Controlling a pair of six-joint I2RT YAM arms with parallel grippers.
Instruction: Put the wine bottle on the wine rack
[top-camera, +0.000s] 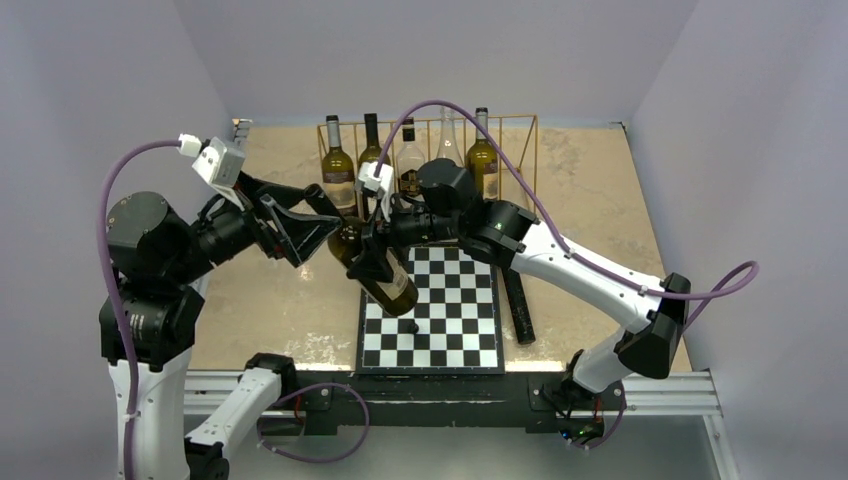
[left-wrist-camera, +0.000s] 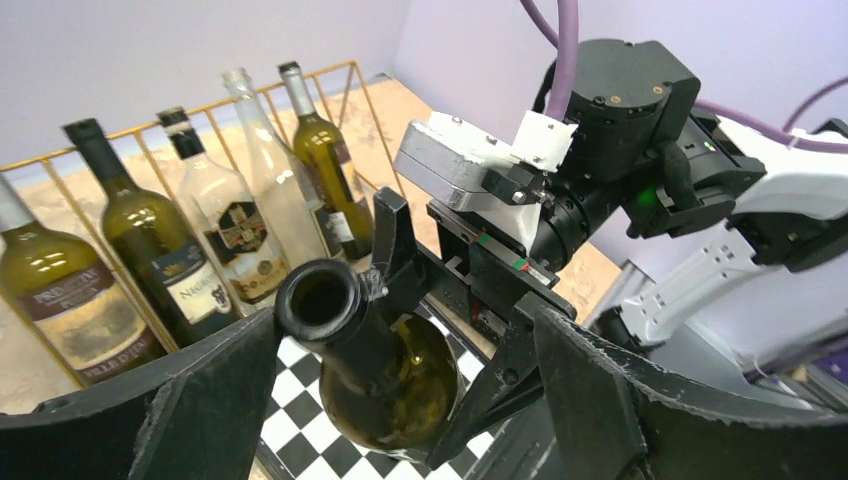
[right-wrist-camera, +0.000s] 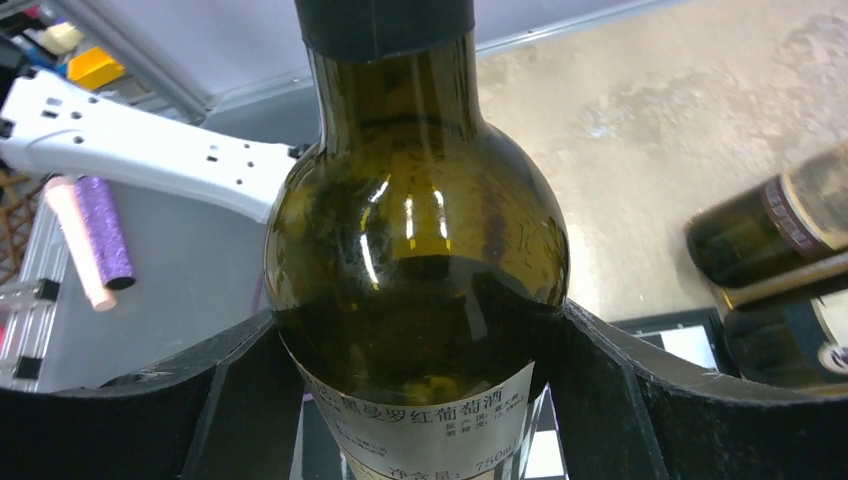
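One wine bottle (top-camera: 398, 288) is gripped by right jaws above chessboard (top-camera: 450, 320); left jaws are spread open abt its neck.

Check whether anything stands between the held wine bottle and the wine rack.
Nothing loose lies between the wine bottle and the wine rack. Five bottles fill most of it; only its right end looks free. The open left gripper straddles the neck.

Finishes I saw
The wine bottle (right-wrist-camera: 415, 260) was glossy dark glass with a paper label; the wine rack (top-camera: 512, 119), thin shiny gold metal wire; the tabletop (top-camera: 590, 200), glossy mottled beige.
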